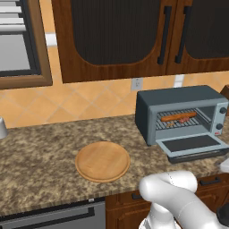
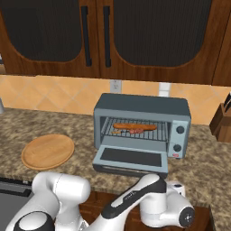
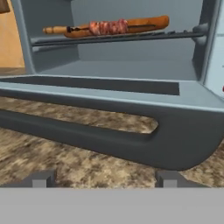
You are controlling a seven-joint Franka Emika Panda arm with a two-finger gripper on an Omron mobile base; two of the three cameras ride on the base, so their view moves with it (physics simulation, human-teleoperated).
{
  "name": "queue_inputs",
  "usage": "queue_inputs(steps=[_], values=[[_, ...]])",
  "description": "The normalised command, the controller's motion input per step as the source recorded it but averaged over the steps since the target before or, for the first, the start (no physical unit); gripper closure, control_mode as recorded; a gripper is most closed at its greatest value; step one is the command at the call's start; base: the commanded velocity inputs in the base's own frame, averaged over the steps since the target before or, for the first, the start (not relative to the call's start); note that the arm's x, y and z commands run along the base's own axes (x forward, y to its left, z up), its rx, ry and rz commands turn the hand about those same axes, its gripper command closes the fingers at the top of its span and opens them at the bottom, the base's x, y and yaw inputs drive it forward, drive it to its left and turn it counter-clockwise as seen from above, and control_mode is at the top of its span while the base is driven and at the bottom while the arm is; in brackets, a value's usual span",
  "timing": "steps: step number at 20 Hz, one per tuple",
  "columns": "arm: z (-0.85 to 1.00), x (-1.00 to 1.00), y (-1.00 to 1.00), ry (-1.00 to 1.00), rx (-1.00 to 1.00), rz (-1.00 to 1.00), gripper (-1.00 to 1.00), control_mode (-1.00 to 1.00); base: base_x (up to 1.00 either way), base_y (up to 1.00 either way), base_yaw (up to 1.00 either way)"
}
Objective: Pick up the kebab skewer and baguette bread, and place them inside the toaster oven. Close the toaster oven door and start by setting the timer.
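Toaster oven (image 2: 141, 108): one blue-grey box on the granite counter (image 1: 40, 152), against the tiled wall; two round knobs stacked on its right strip in both base views.
Toaster oven door (image 1: 193, 145): swung down flat and open, dark glass panel facing up.
Door handle (image 3: 109, 138): the hand view looks from counter level at the dark bar along the door's front edge, with granite visible through the slot behind it; from the base views it is just a thin dark lip.
Baguette bread (image 3: 140, 24): one slim orange-brown loaf with tapered ends, lying lengthwise on the wire rack inside the oven.
Kebab skewer (image 3: 107, 27): one, on the same rack just in front of the loaf and touching it; reddish-brown meat chunks are bunched at its middle. The left base view shows only a reddish smear below the loaf.
Gripper (image 3: 105, 178): two grey fingertips spread wide apart, nothing between them, low before the handle.
Cutting board (image 1: 102, 161): one round wooden disc, well left of the oven.
Knife block (image 2: 222, 121): right base view, beside the oven's right.
Wall outlet (image 1: 137, 83): one.
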Motion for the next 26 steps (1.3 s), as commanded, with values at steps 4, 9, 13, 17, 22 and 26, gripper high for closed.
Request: queue_inputs(steps=[4, 9, 13, 17, 22, 26], values=[[0.34, 0.29, 0.06, -0.05, 0.0, 0.0, -1.0, -1.0, 0.0, 0.0, 0.0], [0.22, 0.36, 0.13, -0.01, 0.0, 0.0, -1.0, -1.0, 0.0, 0.0, 0.0], [0.12, 0.39, 0.23, 0.0, 0.0, 0.0, -1.0, -1.0, 0.0, 0.0, 0.0], [0.2, 0.45, 0.32, -0.04, 0.0, 0.0, -1.0, -1.0, 0.0, 0.0, 0.0], [0.16, 0.44, 0.36, -0.05, 0.0, 0.0, -1.0, -1.0, 0.0, 0.0, 0.0], [0.0, 0.26, 0.37, 0.0, 0.0, 0.0, -1.0, -1.0, 0.0, 0.0, 0.0]])
